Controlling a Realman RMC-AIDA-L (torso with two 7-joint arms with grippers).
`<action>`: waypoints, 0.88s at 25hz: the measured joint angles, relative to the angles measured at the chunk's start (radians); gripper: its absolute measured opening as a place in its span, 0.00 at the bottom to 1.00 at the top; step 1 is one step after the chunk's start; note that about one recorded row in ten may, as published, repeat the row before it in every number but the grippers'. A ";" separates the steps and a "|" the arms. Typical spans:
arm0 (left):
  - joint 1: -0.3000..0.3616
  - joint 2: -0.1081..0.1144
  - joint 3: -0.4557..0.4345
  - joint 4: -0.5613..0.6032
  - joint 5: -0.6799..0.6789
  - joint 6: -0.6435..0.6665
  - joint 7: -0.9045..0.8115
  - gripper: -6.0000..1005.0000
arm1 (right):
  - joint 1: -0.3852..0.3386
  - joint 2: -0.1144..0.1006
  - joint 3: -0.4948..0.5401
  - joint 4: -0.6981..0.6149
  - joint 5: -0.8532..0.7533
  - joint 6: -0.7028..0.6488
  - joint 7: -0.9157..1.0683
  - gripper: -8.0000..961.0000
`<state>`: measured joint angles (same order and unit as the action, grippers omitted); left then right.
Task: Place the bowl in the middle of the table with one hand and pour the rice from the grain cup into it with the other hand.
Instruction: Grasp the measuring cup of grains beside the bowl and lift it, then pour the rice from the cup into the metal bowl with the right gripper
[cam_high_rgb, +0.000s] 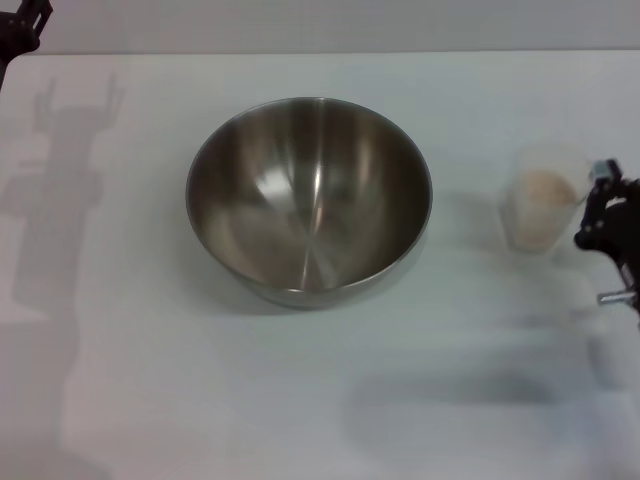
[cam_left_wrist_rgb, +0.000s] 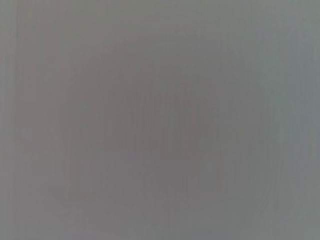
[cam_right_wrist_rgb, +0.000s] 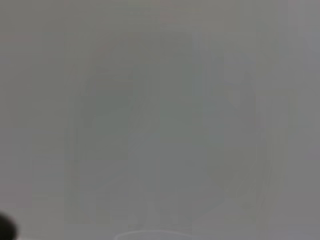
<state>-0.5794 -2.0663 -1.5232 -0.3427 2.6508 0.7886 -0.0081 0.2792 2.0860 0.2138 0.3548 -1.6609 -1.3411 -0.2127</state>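
At the right end effector was the grain cup (cam_high_rgb: 541, 209) with the rice (cam_high_rgb: 547, 187) inside it. Whether that end effector was open or closed could not be told. The bowl (cam_high_rgb: 309, 200) sat empty, farther to the left, near the counter's middle. The left end effector (cam_high_rgb: 22, 25) was parked at the far left corner, open. For a sound grasp, the cup should be taken squarely by its wall, kept upright, and gripped lightly, as thin plastic probably flexes.
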 joint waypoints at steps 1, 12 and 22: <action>0.001 0.000 0.000 0.001 0.000 0.003 0.002 0.84 | 0.014 -0.001 0.010 -0.022 0.000 -0.032 0.000 0.03; 0.029 0.001 -0.002 0.005 0.000 0.008 0.008 0.84 | 0.124 -0.004 0.013 -0.113 -0.006 -0.200 -0.001 0.03; 0.047 0.002 -0.055 0.008 0.000 0.027 0.008 0.84 | 0.237 -0.006 0.012 -0.191 -0.079 -0.246 -0.092 0.02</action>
<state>-0.5322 -2.0641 -1.5784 -0.3344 2.6506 0.8155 -0.0001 0.5166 2.0802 0.2254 0.1639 -1.7404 -1.5874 -0.3050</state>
